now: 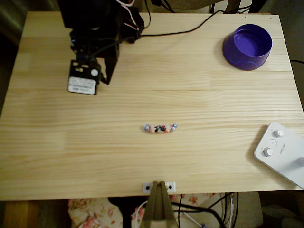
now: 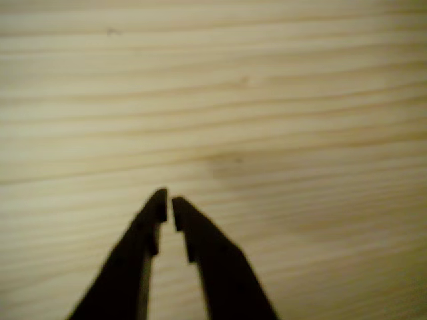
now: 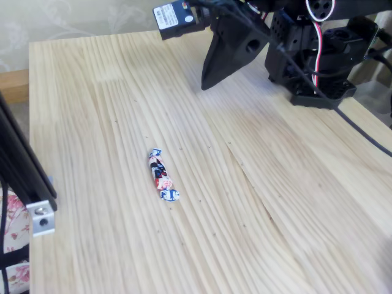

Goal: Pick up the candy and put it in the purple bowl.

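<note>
The pincer (image 2: 167, 203) hung above bare wood, its two dark fingertips drawn almost together with only a thin slit between them and nothing held. In the overhead view it (image 1: 105, 78) sat near the table's (image 1: 47, 156) upper left, well apart from the candy (image 1: 161, 128), which lay flat near the middle of the board. The purple bowl (image 1: 247, 47) stood upright at the upper right corner, a white device with knobs (image 1: 281, 153) at the right edge.
</note>
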